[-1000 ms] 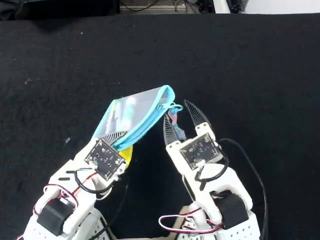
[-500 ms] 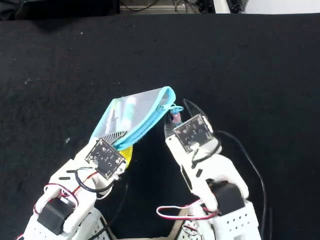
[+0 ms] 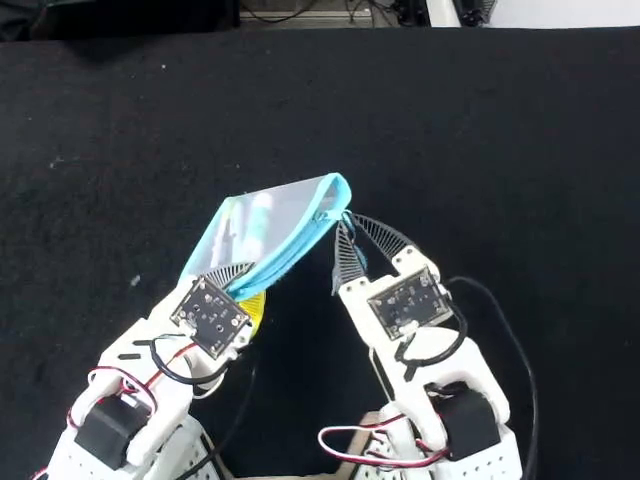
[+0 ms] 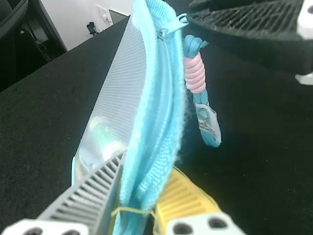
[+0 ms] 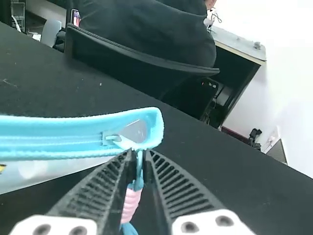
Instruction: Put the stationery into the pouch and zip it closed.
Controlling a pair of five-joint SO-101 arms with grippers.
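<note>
Since right claw point(image 5: 138, 155) shut, zip pull point(image 5: 131, 197) pinched

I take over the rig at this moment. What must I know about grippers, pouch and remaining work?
Left gripper: shut on the near end of the pouch.
Right gripper: shut on the pull cord, beside the zip slider at the far end.
Done: a pale item shows inside the pouch.
Left: zip looks drawn together, but I cannot confirm; check it, then release.

bg: black table point(image 3: 520, 130) | white wall point(image 5: 283, 73) behind | cables point(image 3: 290, 14) at table's far edge
</note>
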